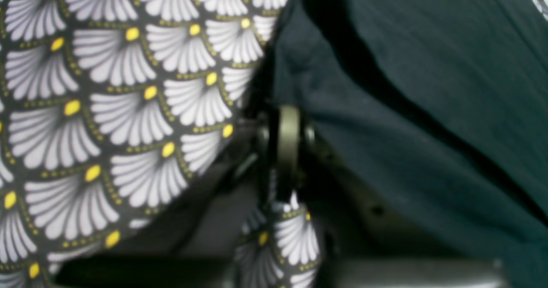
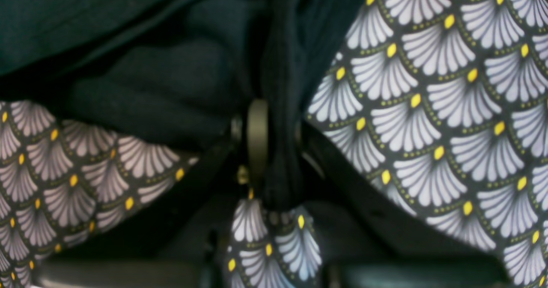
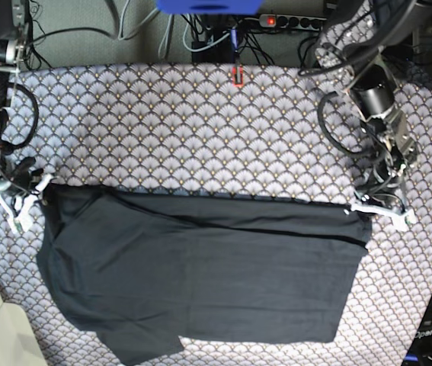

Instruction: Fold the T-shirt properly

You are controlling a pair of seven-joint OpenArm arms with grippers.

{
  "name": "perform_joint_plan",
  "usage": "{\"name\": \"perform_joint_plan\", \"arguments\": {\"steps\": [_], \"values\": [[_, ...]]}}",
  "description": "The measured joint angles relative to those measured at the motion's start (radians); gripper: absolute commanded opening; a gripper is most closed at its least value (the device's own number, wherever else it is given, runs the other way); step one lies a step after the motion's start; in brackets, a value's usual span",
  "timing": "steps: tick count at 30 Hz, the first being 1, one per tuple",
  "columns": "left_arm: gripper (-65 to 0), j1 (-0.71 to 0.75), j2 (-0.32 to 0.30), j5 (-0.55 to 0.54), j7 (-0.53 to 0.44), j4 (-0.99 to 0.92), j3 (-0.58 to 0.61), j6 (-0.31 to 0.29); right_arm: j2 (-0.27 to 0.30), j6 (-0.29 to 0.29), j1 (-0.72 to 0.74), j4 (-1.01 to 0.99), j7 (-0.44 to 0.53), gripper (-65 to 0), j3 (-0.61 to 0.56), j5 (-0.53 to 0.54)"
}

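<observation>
T-shirt [image 3: 200, 282], dark, spread flat across the near half of the patterned tablecloth [image 3: 200, 130], its upper portion folded over. At the view's left, the right gripper [image 3: 27, 194], jaws clamped on the shirt's upper corner. At the view's right, the left gripper [image 3: 379, 207], jaws closed tight at the opposite corner, pinching shirt edge.

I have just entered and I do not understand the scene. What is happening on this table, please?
A two-armed robot is folding a dark T-shirt that lies on a scallop-patterned tablecloth. The left end effector is shut on the shirt's far corner at one side, and the right end effector is shut on the far corner at the other side. The wrist views show that each grip has pinched only the shirt. The far edge of the shirt already looks doubled over; the sleeve near the front edge is not yet folded.
</observation>
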Motion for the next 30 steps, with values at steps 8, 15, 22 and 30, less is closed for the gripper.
{"name": "perform_joint_plan", "arguments": {"steps": [8,15,22,30], "values": [[-65.0,-0.024,0.011,0.004,0.206,0.18,0.0,-0.004,0.014,0.0,-0.048,0.21,-0.105,-63.1,-0.005,-0.027],[-65.0,-0.003,0.034,0.0,0.298,0.34,-0.001,-0.01,0.012,0.005,-0.067,0.336,-0.134,-63.1,0.021,0.004],[-65.0,0.049,0.036,0.0,0.301,0.361,-0.003,-0.014,0.011,0.008,-0.111,0.339,-0.144,-63.1,0.055,-0.003],[-65.0,0.16,0.036,-0.095,0.309,0.459,-0.001,-0.016,0.009,0.012,-0.252,0.443,-0.134,-63.1,0.093,0.003]]}}
